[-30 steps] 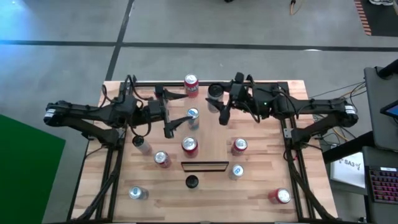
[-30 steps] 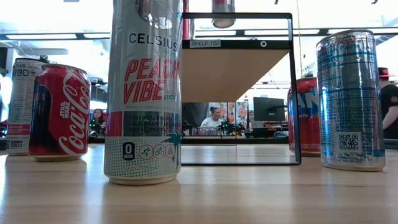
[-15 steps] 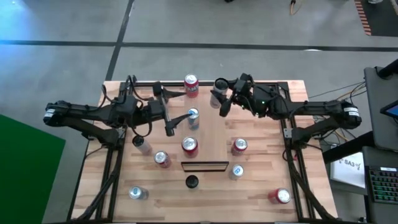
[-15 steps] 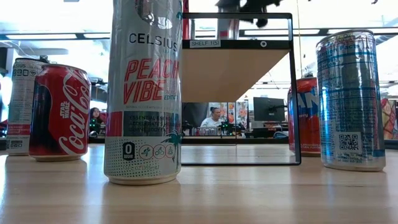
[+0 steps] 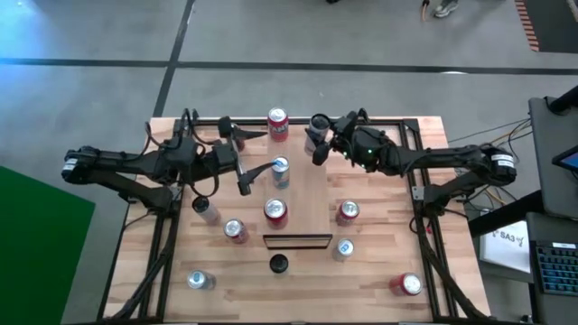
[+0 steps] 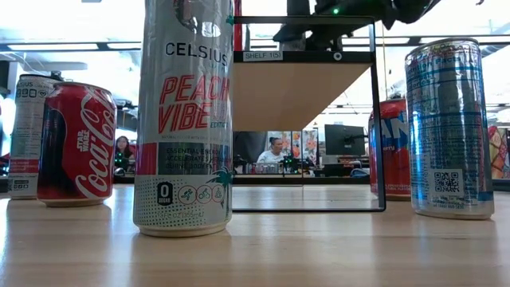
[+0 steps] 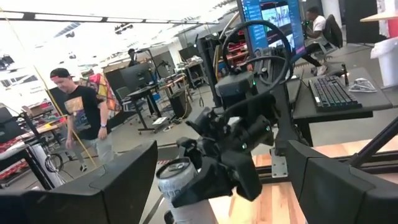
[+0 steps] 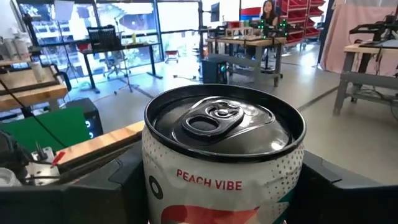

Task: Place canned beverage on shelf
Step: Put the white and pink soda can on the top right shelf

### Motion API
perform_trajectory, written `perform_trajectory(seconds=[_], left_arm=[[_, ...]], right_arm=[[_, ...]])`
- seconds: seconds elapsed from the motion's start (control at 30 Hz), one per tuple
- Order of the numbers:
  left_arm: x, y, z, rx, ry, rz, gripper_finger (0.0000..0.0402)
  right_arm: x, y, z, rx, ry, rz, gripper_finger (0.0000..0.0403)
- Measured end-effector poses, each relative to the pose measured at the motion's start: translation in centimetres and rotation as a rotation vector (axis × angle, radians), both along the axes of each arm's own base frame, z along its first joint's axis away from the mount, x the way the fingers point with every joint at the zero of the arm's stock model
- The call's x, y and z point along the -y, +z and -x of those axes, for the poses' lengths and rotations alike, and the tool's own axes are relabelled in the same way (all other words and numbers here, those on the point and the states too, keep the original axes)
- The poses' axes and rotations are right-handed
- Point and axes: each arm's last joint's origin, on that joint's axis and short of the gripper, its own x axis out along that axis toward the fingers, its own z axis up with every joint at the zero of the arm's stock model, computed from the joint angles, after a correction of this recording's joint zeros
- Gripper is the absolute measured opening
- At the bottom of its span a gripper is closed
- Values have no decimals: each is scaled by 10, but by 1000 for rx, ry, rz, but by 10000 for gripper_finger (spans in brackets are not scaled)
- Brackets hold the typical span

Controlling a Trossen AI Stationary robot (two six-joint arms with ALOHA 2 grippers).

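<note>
My right gripper (image 5: pixel 321 144) is shut on a white "Peach Vibe" can (image 8: pixel 221 162) near the table's far edge. The can also shows in the high view (image 5: pixel 316 126) and the left wrist view (image 7: pixel 177 180). In the low view the right gripper (image 6: pixel 335 20) shows above the shelf (image 6: pixel 299 88), a light wood board in a dark frame. From above, the shelf (image 5: pixel 297 240) is a long board running from mid-table toward the far edge. My left gripper (image 5: pixel 240 162) is open and empty, left of a silver-blue can (image 5: pixel 280 170). My right gripper pinches the can's side wall (image 8: pixel 152 186) just below its top rim, one finger (image 8: pixel 121 183) on each side. The fingers come about level from the table's right side. The can stands upright in the hold, top up; its foot does not show.
Several other cans stand on the planked table: red ones (image 5: pixel 277 124) (image 5: pixel 275 211) (image 5: pixel 348 211), silver ones (image 5: pixel 235 230) (image 5: pixel 199 281), a blue-white one (image 5: pixel 343 248) and a dark-topped one (image 5: pixel 278 264). A tall Celsius can (image 6: pixel 183 119) stands close in the low view.
My right gripper has lowered the can, keeping it upright. In the low view the can's bottom showed at the top edge a second ago; the arm now fills that place, lower in the picture.
</note>
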Motion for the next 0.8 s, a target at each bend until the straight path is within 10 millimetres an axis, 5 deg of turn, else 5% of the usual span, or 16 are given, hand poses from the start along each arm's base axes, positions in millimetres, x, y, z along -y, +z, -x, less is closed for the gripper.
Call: perform_trajectory(seconds=[0.8], left_arm=[[-3, -2, 4, -36, 81, -6, 322]], right_arm=[[3, -19, -18, -34, -41, 10, 247]])
